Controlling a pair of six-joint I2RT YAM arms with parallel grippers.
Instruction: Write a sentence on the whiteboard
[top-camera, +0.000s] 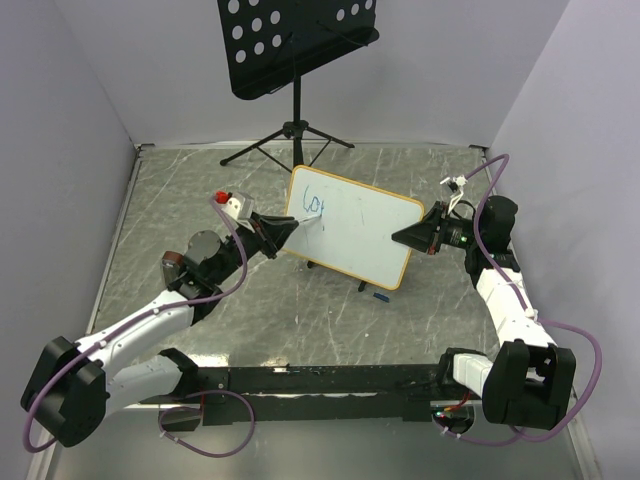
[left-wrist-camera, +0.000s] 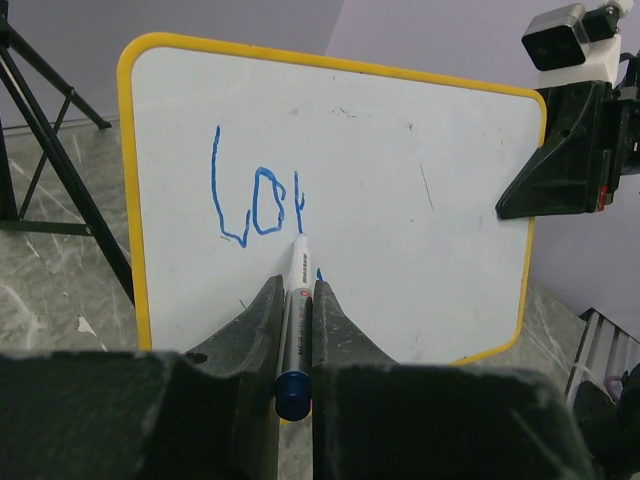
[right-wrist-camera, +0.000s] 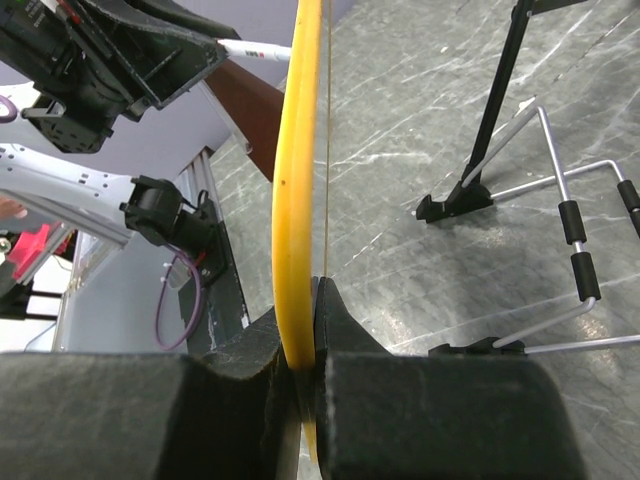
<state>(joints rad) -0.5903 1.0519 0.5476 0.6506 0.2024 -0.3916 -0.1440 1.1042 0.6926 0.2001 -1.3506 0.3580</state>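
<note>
One whiteboard stands tilted at the centre of the frame on the tabletop, its right edge pinched in the right jaws, while the left jaws clamp one marker, its tip at the last of three blue marks.

1. Table: carries everything listed; both arm bases are at its near edge.
2. Music stand: at the middle of the far edge, behind the whiteboard, its feet on the table.
3. Whiteboard: near the table's centre, standing on its long edge.
4. Wire prop: on the table behind the whiteboard.
5. Sentence: on the whiteboard's face, upper left part.
6. Left gripper: at the whiteboard's left side, in front of its face, closed around item 7.
7. Marker: between the left fingers, its tip touching the whiteboard at the lower end of the sentence's last stroke.
8. Right gripper: at the whiteboard's right edge, one finger on each side of the rim.
9. Small loose piece: on the table, just before the whiteboard's lower right corner.
</note>
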